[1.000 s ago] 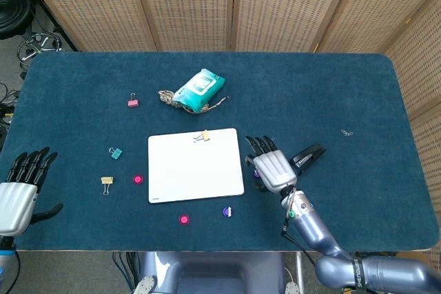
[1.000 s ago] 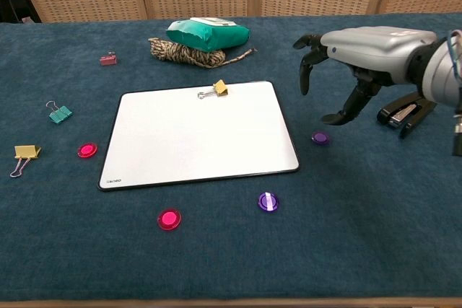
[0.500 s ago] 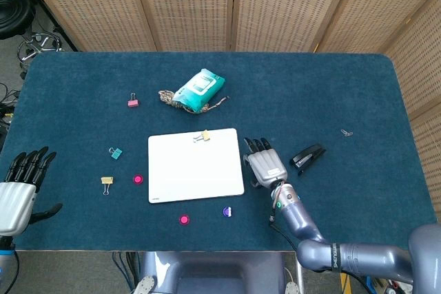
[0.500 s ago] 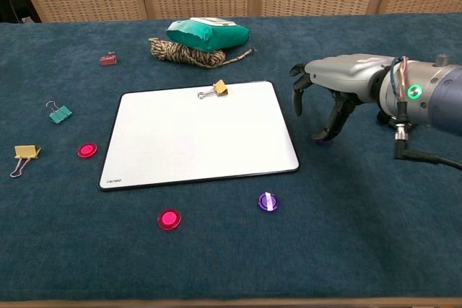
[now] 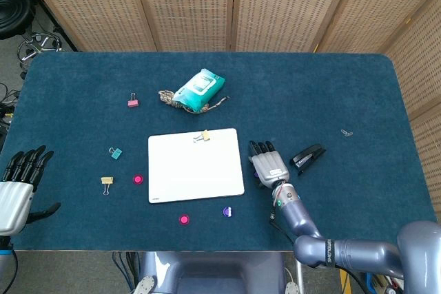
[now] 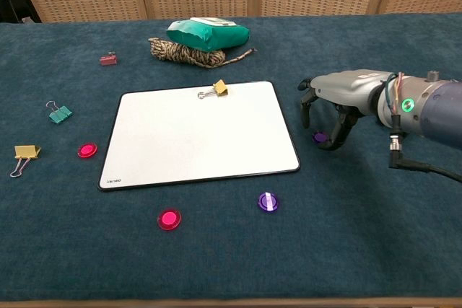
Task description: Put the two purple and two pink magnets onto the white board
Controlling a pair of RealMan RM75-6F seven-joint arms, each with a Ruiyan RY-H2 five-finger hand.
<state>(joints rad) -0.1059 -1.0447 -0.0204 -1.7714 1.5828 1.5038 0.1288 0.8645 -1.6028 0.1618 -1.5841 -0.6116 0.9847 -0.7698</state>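
The right hand [image 6: 333, 106] arches, fingers spread and holding nothing, over a small round glossy purple magnet [image 6: 318, 136] lying on the blue desk [image 6: 375, 236] just right of the white rectangular board [image 6: 198, 134].

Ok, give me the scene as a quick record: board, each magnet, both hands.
white board: flat on the table, no magnets on it; yellow binder clip at its far edge
purple magnet 1: right of board, under right hand's fingers
purple magnet 2: on cloth, near side of board's right corner
pink magnet 1: left of board
pink magnet 2: near side of board
right hand: fingers curled down around purple magnet 1; grip not confirmed
left hand: fingers spread, holding nothing
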